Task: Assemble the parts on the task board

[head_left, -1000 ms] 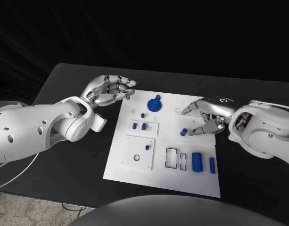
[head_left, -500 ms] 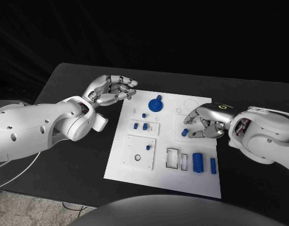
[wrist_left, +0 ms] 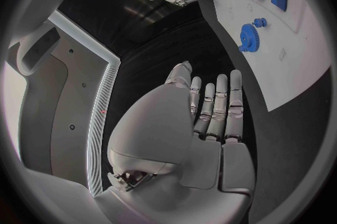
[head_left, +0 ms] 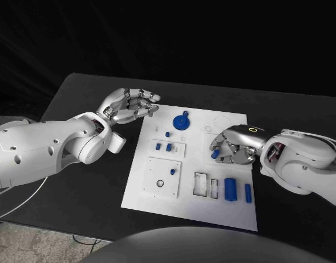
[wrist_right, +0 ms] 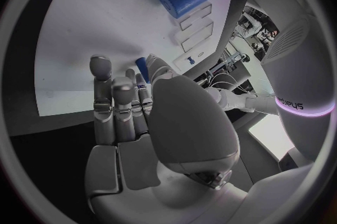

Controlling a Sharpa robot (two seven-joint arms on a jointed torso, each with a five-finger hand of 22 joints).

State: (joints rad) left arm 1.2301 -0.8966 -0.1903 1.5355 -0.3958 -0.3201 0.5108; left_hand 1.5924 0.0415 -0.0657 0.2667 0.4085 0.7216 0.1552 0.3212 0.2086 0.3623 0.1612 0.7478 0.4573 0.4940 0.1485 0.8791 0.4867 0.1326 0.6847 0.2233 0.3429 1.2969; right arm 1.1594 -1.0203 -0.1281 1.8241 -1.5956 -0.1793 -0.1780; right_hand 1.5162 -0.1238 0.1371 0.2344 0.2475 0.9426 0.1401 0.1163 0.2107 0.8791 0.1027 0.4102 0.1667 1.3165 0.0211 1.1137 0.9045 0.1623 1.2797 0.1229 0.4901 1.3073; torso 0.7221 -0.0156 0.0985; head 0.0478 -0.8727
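The right hand (head_left: 235, 145) rests on the task board (head_left: 187, 205), its fingers curled around a small blue peg (head_left: 214, 154); whether it truly grips the peg cannot be told. Nearer to the robot than that hand lie a blue cylinder (head_left: 229, 188) and a slim blue bar (head_left: 246, 192). The left hand (head_left: 128, 104) hovers off the board's edge, fingers loosely curled on nothing, a blue gear (head_left: 181, 121) just beside its fingertips.

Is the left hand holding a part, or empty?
Empty. The left hand hovers off the task board's left edge with fingers loosely curled; the left wrist view shows its palm bare, fingers apart.
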